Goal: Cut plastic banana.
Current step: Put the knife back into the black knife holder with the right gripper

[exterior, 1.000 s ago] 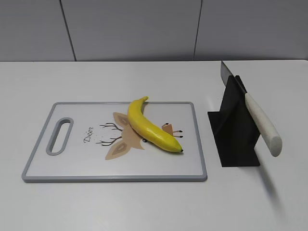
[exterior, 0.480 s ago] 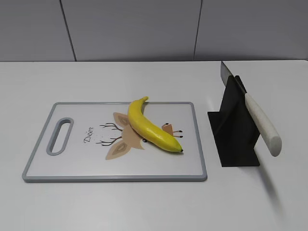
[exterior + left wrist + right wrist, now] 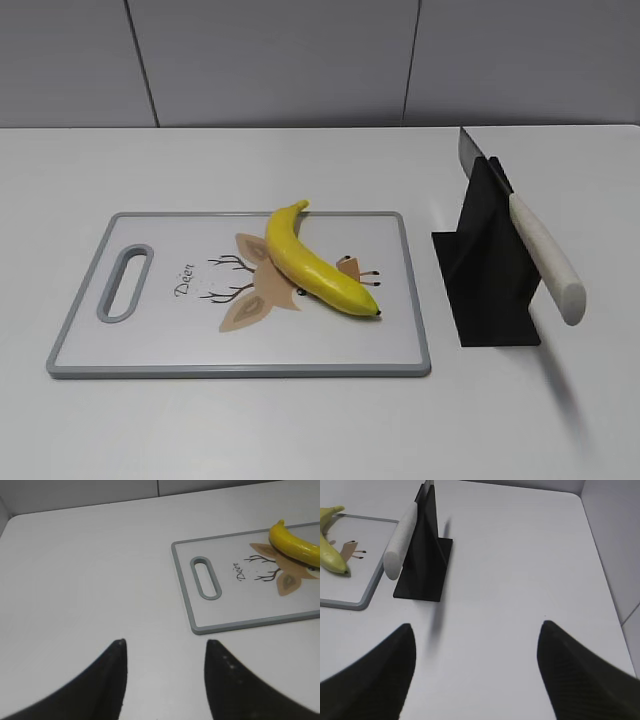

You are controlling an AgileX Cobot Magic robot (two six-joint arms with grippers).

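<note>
Exterior view showed a white rectangular cutting board with a grey rim (image 3: pixel 70 330) and a slot handle at its left end, lying on a white table (image 3: pixel 300 430). Cursive lettering reading "Deer" sat beside a brown antlered deer drawing printed on the board. The glossy yellow curved plastic banana (image 3: pixel 312 265) lay on the board right of centre, its long axis running diagonally, stem toward the far edge and small dark tip toward the near right. Just right of the board, apart from it, a black angled stand (image 3: pixel 490 285) held a knife with a white handle (image 3: pixel 545 257), handle slanting toward the camera. Bare table lay left of, in front of and right of the board. The left gripper (image 3: pixel 165 680) hovered left of the board, jaws parted and empty. The right gripper (image 3: pixel 475 675) hung near the stand, spread wide, holding nothing.
</note>
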